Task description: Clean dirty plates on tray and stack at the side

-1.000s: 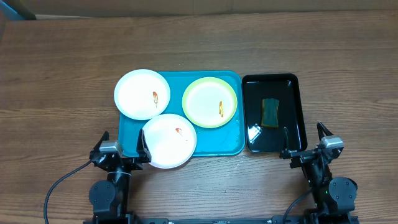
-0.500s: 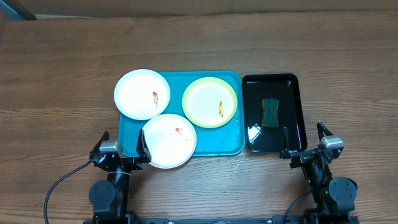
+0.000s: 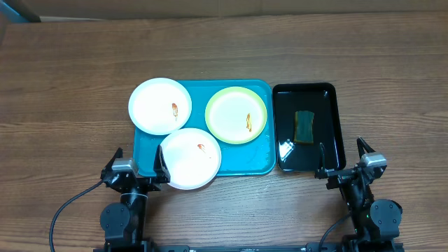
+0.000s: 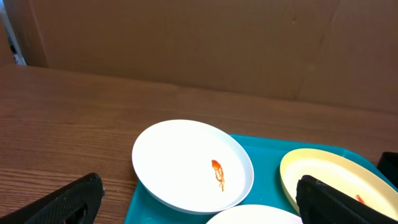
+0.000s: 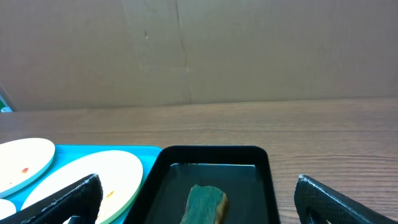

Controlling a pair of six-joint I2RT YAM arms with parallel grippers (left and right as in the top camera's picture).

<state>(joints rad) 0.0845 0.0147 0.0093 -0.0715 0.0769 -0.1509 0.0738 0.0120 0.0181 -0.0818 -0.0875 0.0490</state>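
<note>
The turquoise tray (image 3: 248, 159) holds three plates, each with an orange-brown smear: a white plate (image 3: 159, 105) at the back left, overhanging the rim, a lime-green-rimmed plate (image 3: 236, 114) at the back right, and a white plate (image 3: 190, 158) at the front, overhanging the near edge. My left gripper (image 3: 138, 171) is open and empty just in front of the tray; its wrist view shows the back white plate (image 4: 193, 163) and the green-rimmed plate (image 4: 333, 180). My right gripper (image 3: 344, 161) is open and empty at the near end of the black tray.
A narrow black tray (image 3: 306, 127) right of the turquoise tray holds shallow water and a green sponge (image 3: 304, 126), also in the right wrist view (image 5: 206, 203). A cardboard wall stands behind the wooden table (image 3: 70, 84).
</note>
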